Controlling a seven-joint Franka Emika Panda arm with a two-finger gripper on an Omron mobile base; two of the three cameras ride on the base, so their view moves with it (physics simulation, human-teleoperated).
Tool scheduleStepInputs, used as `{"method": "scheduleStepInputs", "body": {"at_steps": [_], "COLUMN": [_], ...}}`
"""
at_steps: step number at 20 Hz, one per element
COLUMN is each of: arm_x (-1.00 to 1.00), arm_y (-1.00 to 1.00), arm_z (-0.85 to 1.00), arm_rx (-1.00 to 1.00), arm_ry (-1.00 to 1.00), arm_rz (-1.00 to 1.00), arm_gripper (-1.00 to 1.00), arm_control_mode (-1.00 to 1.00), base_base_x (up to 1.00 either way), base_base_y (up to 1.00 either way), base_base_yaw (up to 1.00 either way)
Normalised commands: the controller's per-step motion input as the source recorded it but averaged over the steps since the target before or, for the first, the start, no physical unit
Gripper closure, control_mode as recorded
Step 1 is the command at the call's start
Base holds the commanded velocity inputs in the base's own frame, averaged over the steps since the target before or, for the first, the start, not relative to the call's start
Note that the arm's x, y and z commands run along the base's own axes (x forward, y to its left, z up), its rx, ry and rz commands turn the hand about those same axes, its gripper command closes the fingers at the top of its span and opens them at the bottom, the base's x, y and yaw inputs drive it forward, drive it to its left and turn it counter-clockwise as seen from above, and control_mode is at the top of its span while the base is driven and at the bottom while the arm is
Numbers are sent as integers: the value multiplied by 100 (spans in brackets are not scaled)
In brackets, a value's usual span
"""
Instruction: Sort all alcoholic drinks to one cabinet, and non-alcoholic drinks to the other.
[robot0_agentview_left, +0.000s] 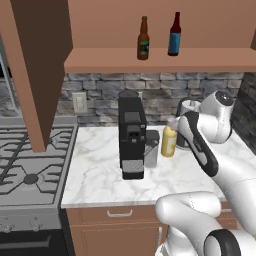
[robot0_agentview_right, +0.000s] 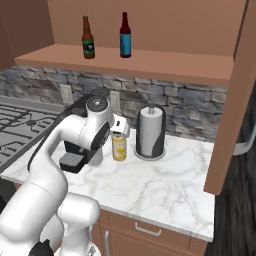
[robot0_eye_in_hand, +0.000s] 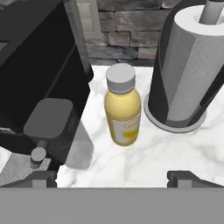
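Reaching with the tool (robot0_eye_in_hand: 112, 177) spread open, the yellow bottle (robot0_eye_in_hand: 123, 109) could be tipped. It is crowded at the counter's (robot0_eye_in_hand: 175, 151) back edge between coffee machine (robot0_eye_in_hand: 39, 78) and towel holder (robot0_eye_in_hand: 188, 65).

No label on any bottle is legible.

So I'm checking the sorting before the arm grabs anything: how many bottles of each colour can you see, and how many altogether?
Brown bottle with green label: 1, on the cabinet shelf
Blue bottle with dark red neck: 1, same shelf
Yellow bottle with whitish cap: 1, on the counter
Total: 3 bottles
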Motion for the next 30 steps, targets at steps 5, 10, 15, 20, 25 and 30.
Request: {"method": "scheduleStepInputs", "body": {"at_steps": [5,10,15,20,25,30], "arm_x": [22,23,25,24,20,16], "arm_y": [0,0,0,0,0,0], "arm_z": [-9,-14,-12,-9,-10,-17], "arm_rx": [0,0,0,0,0,0], "arm_ry": [-7,-2,0,0,0,0], "arm_rz": [0,0,0,0,0,0], "arm_gripper": [-100,-100,-100,-100,-100,-100], "arm_control_mode": [-100,-100,-100,-100,-100,-100], "base_base_x": [0,0,0,0,0,0], "base_base_y": [0,0,0,0,0,0], "base_base_yaw": [0,0,0,0,0,0]}}
